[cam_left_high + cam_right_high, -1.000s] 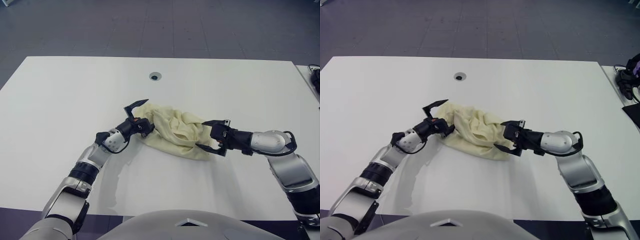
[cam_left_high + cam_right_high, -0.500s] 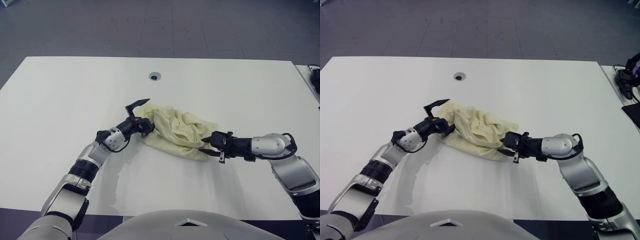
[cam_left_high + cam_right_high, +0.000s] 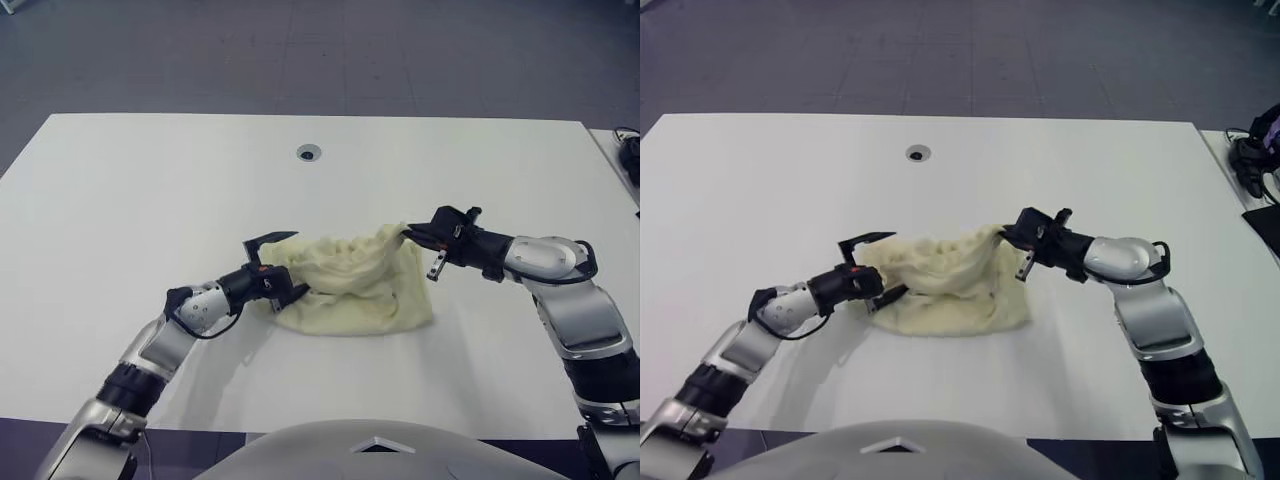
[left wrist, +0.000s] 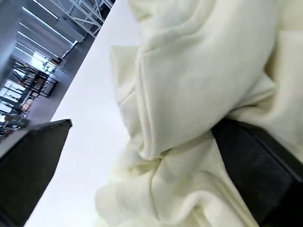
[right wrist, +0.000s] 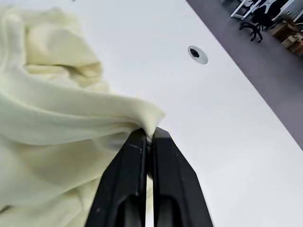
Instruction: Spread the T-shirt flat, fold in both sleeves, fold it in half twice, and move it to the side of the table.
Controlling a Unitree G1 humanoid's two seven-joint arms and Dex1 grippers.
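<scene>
The pale yellow T-shirt (image 3: 355, 285) lies crumpled in the middle of the white table (image 3: 150, 180). My left gripper (image 3: 292, 264) is at the shirt's left end, low over the table. It is open, with one finger raised above the cloth and the other in the folds. In the left wrist view the cloth (image 4: 189, 94) bunches between the two dark fingers (image 4: 33, 165). My right gripper (image 3: 412, 233) is shut on the shirt's far right corner and holds it off the table. The right wrist view shows its fingertips (image 5: 135, 142) pinching a fold of cloth (image 5: 71, 118).
A round cable hole (image 3: 310, 152) sits in the table behind the shirt. Dark gear (image 3: 1252, 150) lies on a neighbouring surface past the table's right edge. Bare tabletop lies to the left, right and back of the shirt.
My right gripper shut on the shirt's right edge, then lifted it up and back. My left gripper drew back toward me and to the left, and the shirt is stretched wider between them.
</scene>
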